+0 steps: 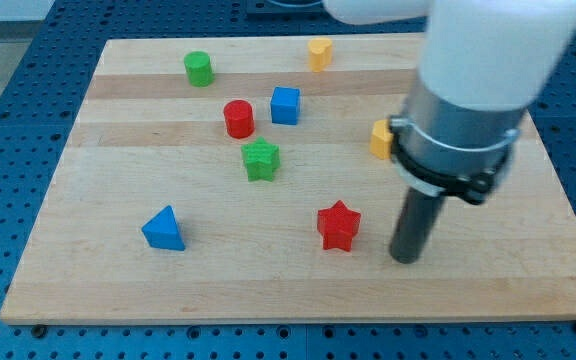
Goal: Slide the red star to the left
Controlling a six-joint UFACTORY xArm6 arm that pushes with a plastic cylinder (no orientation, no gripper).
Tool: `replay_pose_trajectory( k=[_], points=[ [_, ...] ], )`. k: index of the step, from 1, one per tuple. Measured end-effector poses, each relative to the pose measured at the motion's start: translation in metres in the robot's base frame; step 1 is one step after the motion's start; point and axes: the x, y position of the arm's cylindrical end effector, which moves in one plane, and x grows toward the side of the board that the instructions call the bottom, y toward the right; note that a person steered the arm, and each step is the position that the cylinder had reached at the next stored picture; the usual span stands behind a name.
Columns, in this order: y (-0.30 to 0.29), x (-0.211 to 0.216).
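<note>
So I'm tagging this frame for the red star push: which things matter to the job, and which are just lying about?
In the job:
red star
my tip, just to the star's right in the view

Lying about:
red cylinder
blue cube
green star
green cylinder
blue triangle
yellow block at top
yellow block by the arm

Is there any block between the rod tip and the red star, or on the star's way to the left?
No block stands between my tip and the red star; the tip is just to its right. Leftwards, the blue triangle lies roughly in line, far off.
</note>
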Motion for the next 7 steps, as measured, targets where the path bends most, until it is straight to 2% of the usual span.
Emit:
replay_pose_trajectory(
  k=[2,4,5,7],
  points=[
    [-0.063,-0.028],
    [-0.106,-0.026],
    [-0.122,-0.039],
    [-0.175,-0.105]
  ],
)
